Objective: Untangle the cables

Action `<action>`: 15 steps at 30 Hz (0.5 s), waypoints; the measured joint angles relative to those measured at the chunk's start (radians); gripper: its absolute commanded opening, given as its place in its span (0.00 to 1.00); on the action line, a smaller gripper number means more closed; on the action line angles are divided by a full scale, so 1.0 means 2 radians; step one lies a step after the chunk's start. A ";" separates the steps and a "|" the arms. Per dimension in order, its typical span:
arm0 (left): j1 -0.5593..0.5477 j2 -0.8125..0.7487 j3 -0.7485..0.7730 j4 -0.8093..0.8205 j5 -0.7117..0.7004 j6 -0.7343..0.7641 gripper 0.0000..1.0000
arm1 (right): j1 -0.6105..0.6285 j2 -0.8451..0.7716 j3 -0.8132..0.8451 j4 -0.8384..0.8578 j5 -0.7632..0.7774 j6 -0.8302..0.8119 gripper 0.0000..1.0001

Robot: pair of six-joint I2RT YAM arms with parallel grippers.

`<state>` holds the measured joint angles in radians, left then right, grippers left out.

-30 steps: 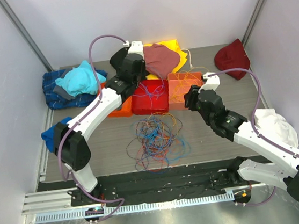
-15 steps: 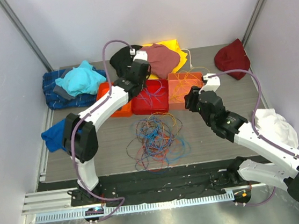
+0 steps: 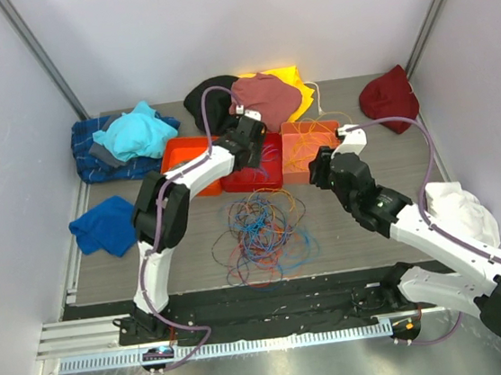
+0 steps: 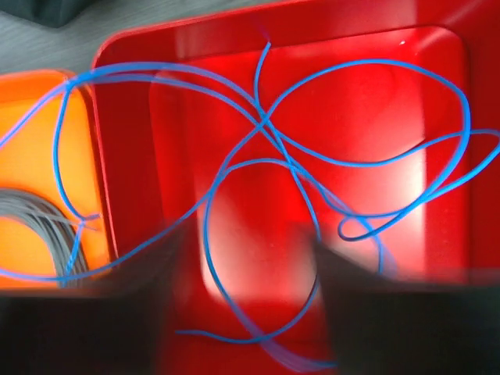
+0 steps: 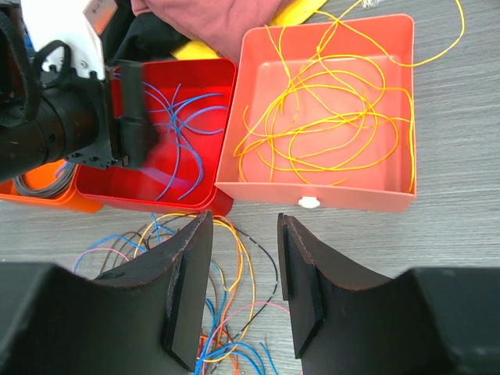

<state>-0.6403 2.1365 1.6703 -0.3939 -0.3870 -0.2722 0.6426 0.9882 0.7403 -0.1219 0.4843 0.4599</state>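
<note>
- The left gripper [image 4: 246,242] hangs low over the red tray [image 4: 125,156], its two fingers spread wide apart with nothing between them; both fingers are blurred in the left wrist view.
- Blue cables [image 4: 312,156] lie in loose, crossing loops on the floor of the red tray. Some strands run over its side wall into the orange tray [image 4: 39,117] just beside it.
- A bundle of grey cables [image 4: 31,215] lies curled in the orange tray.
- The right gripper [image 5: 244,219] is released as well, its jaws parted and empty. It hovers above the desk [image 3: 184,236], near the front walls of the trays and over the far edge of the tangle.
- The tangled cables [image 3: 265,231] lie in a loose heap on the desk in front of the trays, between the two arms: orange, blue, red, yellow and dark strands looped through one another.
- Yellow cables [image 5: 328,101] are coiled in the salmon tray [image 5: 312,191], which touches the right side of the red tray; one strand trails over the far rim onto the desk.
- Heaps of clothing [image 3: 136,133] lie behind and beside the trays.
</note>
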 measured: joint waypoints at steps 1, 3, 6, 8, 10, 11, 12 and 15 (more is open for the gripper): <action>0.000 0.002 0.001 -0.002 0.000 0.004 1.00 | 0.000 0.001 0.000 0.000 0.000 0.000 0.47; 0.000 -0.001 0.000 -0.002 -0.001 -0.002 1.00 | 0.000 0.004 0.000 0.000 0.000 0.000 0.46; 0.000 -0.026 -0.009 0.005 -0.004 0.000 1.00 | 0.000 0.004 0.000 0.000 0.000 0.000 0.46; 0.000 -0.056 -0.017 0.007 -0.008 0.003 1.00 | 0.000 0.004 0.000 0.000 0.000 0.001 0.46; 0.000 -0.094 -0.022 0.012 -0.011 0.008 1.00 | 0.000 0.004 0.000 0.001 0.000 0.002 0.47; 0.000 -0.114 -0.024 0.017 -0.013 0.009 1.00 | 0.000 0.004 0.000 0.001 -0.001 0.003 0.46; 0.000 -0.134 -0.025 0.023 -0.016 0.010 1.00 | 0.000 0.005 0.000 0.001 -0.002 0.004 0.47; -0.001 -0.192 -0.042 0.046 -0.027 0.008 1.00 | 0.000 0.007 0.000 0.001 -0.004 0.006 0.46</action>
<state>-0.6415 1.7519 1.5860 -0.3019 -0.4416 -0.2558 0.6426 1.0016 0.7399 -0.1196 0.4755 0.4725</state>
